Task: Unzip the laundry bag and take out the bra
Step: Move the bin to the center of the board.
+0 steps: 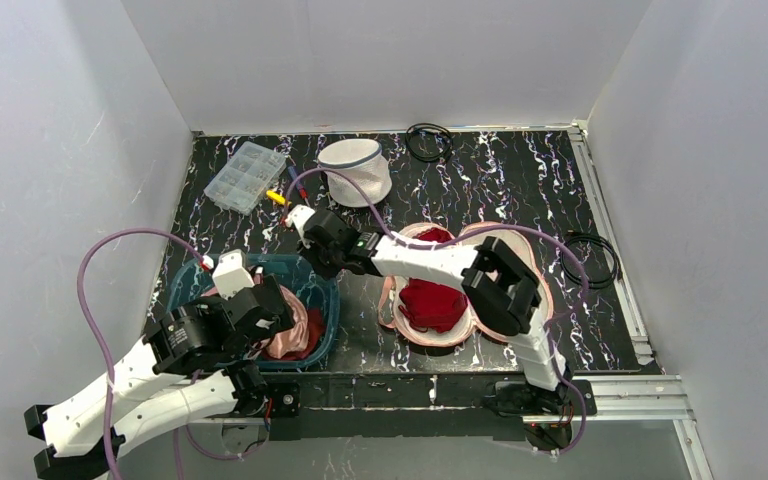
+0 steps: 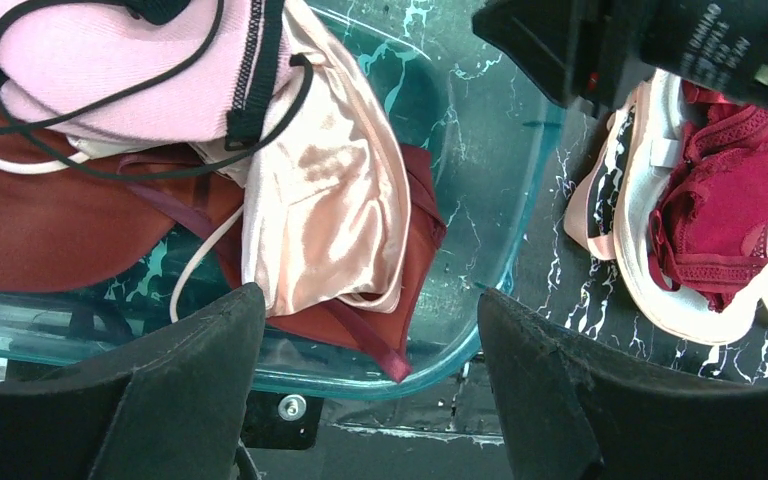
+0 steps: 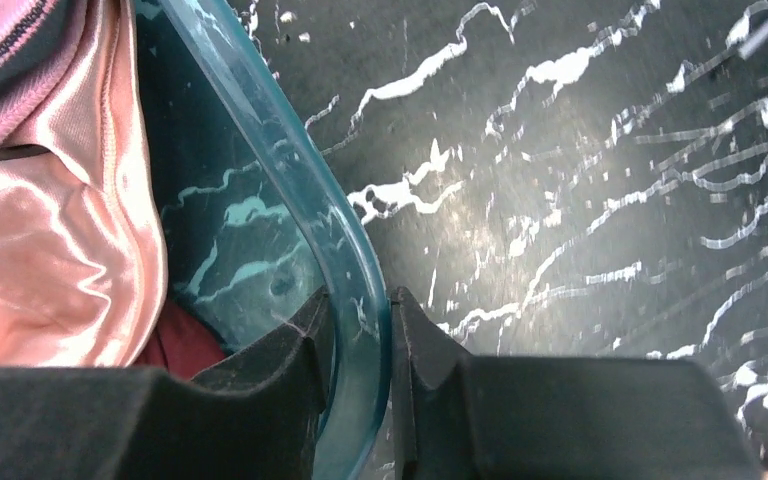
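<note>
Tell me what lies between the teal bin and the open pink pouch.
Nothing but a bare strip of black marbled table separates teal bin from pink pouch; the left wrist view shows it best.

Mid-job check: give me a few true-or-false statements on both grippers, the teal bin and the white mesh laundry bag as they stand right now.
1. The right gripper is closed on the rim of the teal bin. True.
2. The left gripper is holding the pink satin garment. False: its jaws are wide open above the bin and grip nothing.
3. The teal bin is empty. False: it holds the pink satin garment, a maroon garment and other clothing.
4. The white mesh laundry bag stands at the far end of the table, near the clear organizer box, with neither gripper on it. True.
</note>
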You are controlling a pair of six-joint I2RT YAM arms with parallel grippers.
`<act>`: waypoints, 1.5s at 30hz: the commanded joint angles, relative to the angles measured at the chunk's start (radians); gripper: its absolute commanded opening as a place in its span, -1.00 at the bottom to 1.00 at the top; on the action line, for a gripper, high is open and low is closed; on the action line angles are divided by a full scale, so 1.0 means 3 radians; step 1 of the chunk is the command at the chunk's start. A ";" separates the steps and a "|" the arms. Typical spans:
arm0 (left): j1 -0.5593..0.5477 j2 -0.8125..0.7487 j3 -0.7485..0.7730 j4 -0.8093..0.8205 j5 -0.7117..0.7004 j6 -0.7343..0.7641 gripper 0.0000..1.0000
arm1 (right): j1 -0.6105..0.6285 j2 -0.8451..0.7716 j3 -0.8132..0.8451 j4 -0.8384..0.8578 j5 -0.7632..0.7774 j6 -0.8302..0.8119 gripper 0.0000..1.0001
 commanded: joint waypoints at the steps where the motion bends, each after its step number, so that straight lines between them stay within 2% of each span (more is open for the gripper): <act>1: -0.0005 -0.0061 0.0033 -0.0007 -0.0053 0.0007 0.51 | 0.0076 -0.0483 -0.0386 0.0206 0.0076 0.0265 -0.72; 3: -0.0005 -0.0086 0.0027 -0.0006 -0.0052 0.0000 0.51 | 0.0076 -0.0651 -0.0621 0.0299 0.0200 0.0450 -0.96; 4: -0.0003 -0.0096 0.0023 -0.0006 -0.0052 -0.0005 0.50 | 0.0079 -0.0745 -0.0753 0.0343 0.0263 0.0549 -0.97; 7: -0.0003 -0.0114 0.0029 -0.0004 -0.0064 -0.0003 0.50 | 0.0075 -0.0988 -0.1070 0.0420 0.0478 0.0875 -0.97; 15: -0.0001 -0.0089 0.0271 -0.0015 -0.0202 0.0028 0.49 | 0.0013 -0.1520 -0.1512 0.0228 0.1235 0.2169 -0.97; 25: 0.0000 -0.0051 0.0403 -0.0363 -0.0676 -0.0643 0.49 | -0.0002 -0.1955 -0.2184 0.0088 0.1813 0.3874 -0.97; 29: -0.0002 0.0052 0.0345 -0.0430 -0.0688 -0.0809 0.49 | 0.0097 -0.1986 -0.2389 0.0057 0.1979 0.4445 -0.97; 32: -0.0002 0.0115 0.0285 -0.0457 -0.0673 -0.0925 0.49 | 0.0205 -0.1858 -0.2332 -0.0183 0.2120 0.4869 -0.97; 35: -0.0004 0.0140 0.0231 -0.0463 -0.0651 -0.0999 0.49 | 0.0288 -0.1681 -0.2274 -0.0197 0.2120 0.5116 -0.97; 39: -0.0003 0.0117 0.0179 -0.0488 -0.0641 -0.1047 0.49 | 0.0406 -0.1443 -0.2108 -0.0102 0.2014 0.5150 -0.97; 45: -0.0003 0.0018 0.0154 -0.0556 -0.0639 -0.1064 0.49 | 0.0545 -0.1199 -0.1870 0.0145 0.1895 0.4842 -0.20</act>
